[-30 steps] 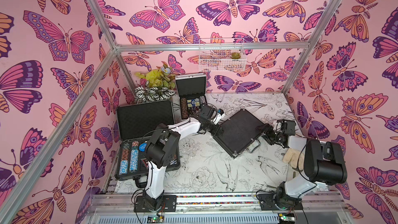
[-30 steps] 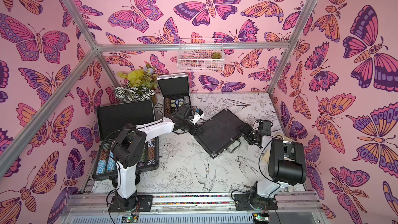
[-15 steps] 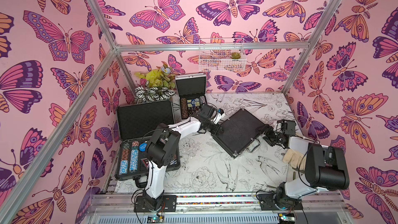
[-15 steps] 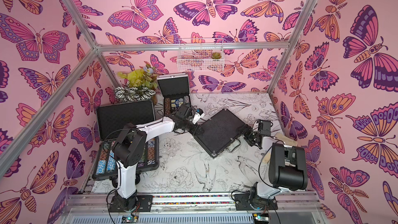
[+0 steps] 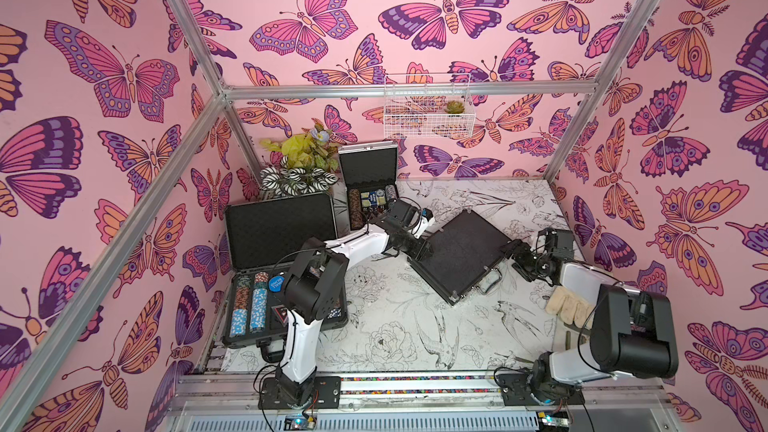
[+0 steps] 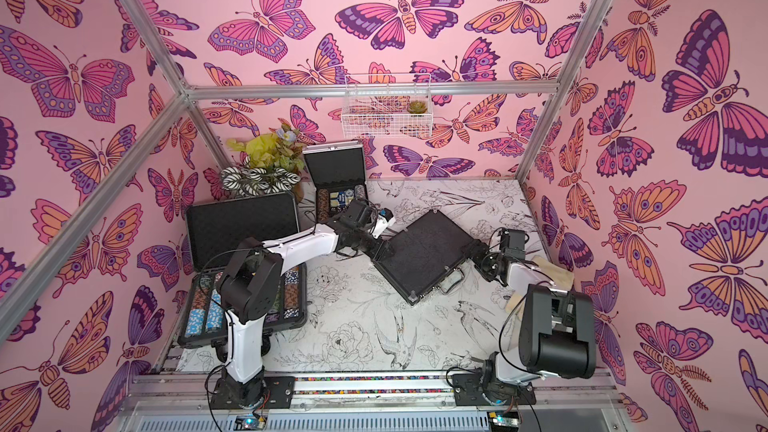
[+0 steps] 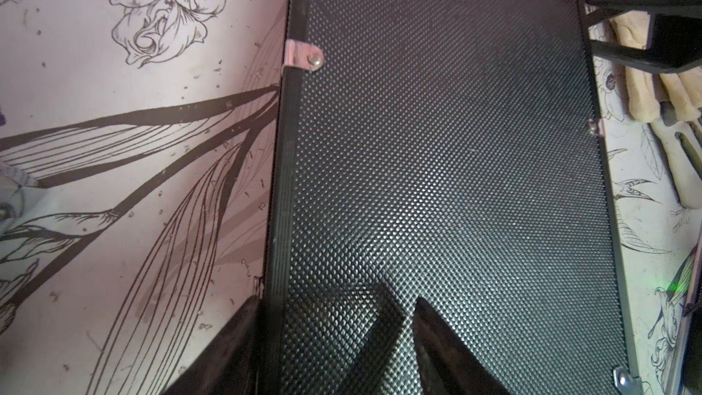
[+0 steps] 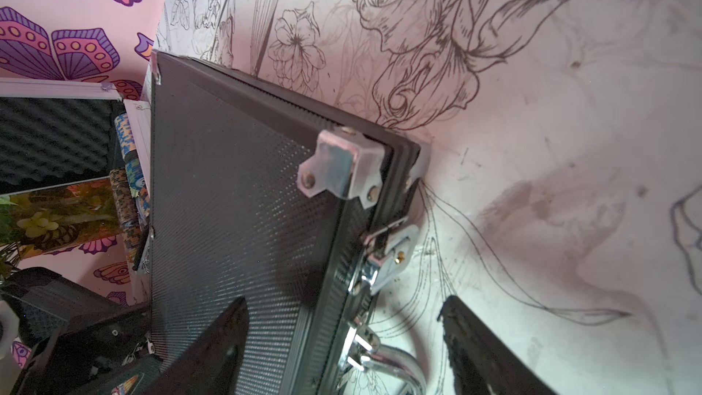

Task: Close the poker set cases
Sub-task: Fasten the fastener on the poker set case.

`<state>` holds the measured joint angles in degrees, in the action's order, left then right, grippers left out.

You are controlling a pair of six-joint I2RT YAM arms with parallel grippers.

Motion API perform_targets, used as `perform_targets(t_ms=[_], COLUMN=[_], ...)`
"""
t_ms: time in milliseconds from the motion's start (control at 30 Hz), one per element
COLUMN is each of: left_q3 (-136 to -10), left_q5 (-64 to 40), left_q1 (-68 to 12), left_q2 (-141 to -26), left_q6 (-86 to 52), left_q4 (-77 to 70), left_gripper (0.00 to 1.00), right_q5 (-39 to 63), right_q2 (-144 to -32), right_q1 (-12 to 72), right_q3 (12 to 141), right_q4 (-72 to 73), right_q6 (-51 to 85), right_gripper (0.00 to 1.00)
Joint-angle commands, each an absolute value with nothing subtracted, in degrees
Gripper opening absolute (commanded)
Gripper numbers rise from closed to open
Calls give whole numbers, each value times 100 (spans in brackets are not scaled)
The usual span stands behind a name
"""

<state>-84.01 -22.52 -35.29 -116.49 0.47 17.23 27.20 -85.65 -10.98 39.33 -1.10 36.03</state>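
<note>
Slippage is the main hazard: the medium black silver-trimmed case (image 5: 461, 255) lies lid-down and flat near the centre of the floral-printed table (image 5: 395, 326), turned cornerwise. A push from one side alone would likely spin it toward the small silver aluminium case (image 5: 368, 172), which stands open at 11 o'clock.

The left gripper (image 7: 334, 300) sits at the medium case's 9 o'clock corner with its jaws apart. One finger is over the lid, the other off the edge, and nothing is clamped. The right gripper (image 8: 345, 300) spreads wide at the 3 o'clock side, straddling the front edge near a chrome latch (image 8: 383, 256) and the chrome handle (image 8: 395, 362). That latch looks unfastened, so the lid may lift again if released carelessly, and a finger could snag the handle.

The large black ribbed plastic case (image 5: 278, 226) gapes at 9 o'clock, chips exposed. The left arm stretches across just in front of its upright lid and could knock it. Cream work gloves (image 5: 569, 305) lie at 4 o'clock beside the right arm. A leafy potted plant (image 5: 299, 168) crowds the 11 o'clock corner, and a white wire basket (image 5: 428, 114) hangs at 12.
</note>
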Motion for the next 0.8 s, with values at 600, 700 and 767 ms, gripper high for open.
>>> perform_targets(t_ms=[600,700,767], left_q3=[-8552,-8567,-8570], left_q5=[-2376,-2424,-2474], left_q1=[-3598,-3601,-3600], left_q2=[-11899,-11923,-11940], left_q6=[79,86,87], left_q4=[1942,1943,1951], left_gripper=[61,61,60], right_q5=[3171,3227,3372], right_q2=[-9135,-9270,-9456], right_q1=[-1011,-991,-944], right_q3=[3682,3571,3471], right_q4=[1099,1498,2013], right_q6=[4249,4551,4881], right_gripper=[79,78,77])
